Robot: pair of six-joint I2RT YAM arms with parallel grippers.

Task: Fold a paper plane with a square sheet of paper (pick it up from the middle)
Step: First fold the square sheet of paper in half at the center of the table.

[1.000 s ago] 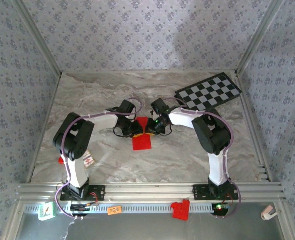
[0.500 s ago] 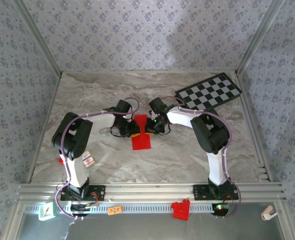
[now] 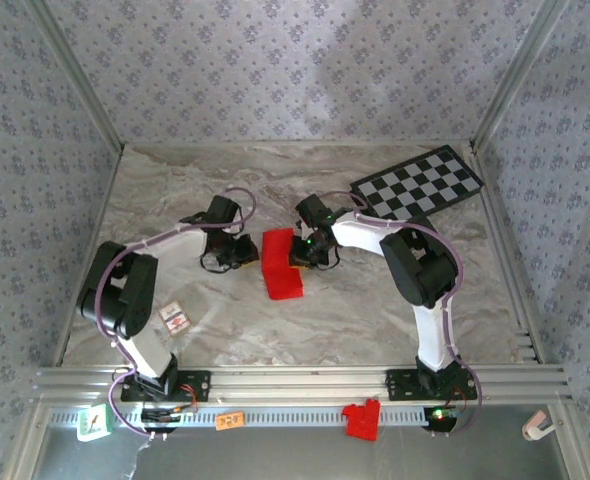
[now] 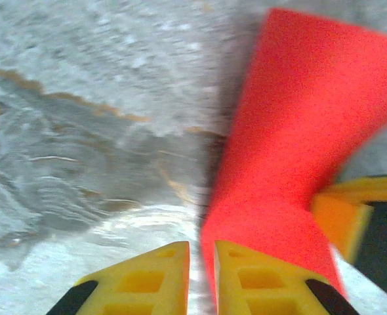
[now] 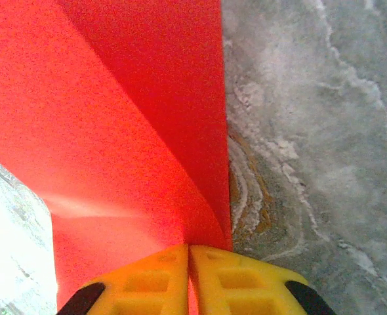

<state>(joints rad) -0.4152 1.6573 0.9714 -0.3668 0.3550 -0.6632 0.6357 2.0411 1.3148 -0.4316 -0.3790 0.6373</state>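
The right gripper point(image 5: 189, 252) pinched the red paper point(image 5: 108, 131) at its edge, the sheet curling up ahead of its fingers, likely to steady a fold. The left gripper point(image 4: 201, 256) sat nearly pressed together, seemingly empty, with the paper just to its right.

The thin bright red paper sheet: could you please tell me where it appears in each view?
Top external: thin bright red paper sheet near the table's middle.
Left wrist: the sheet fills the right half.
Right wrist: the sheet fills left and centre.
Shared landmark: grey marbled tabletop beside it.
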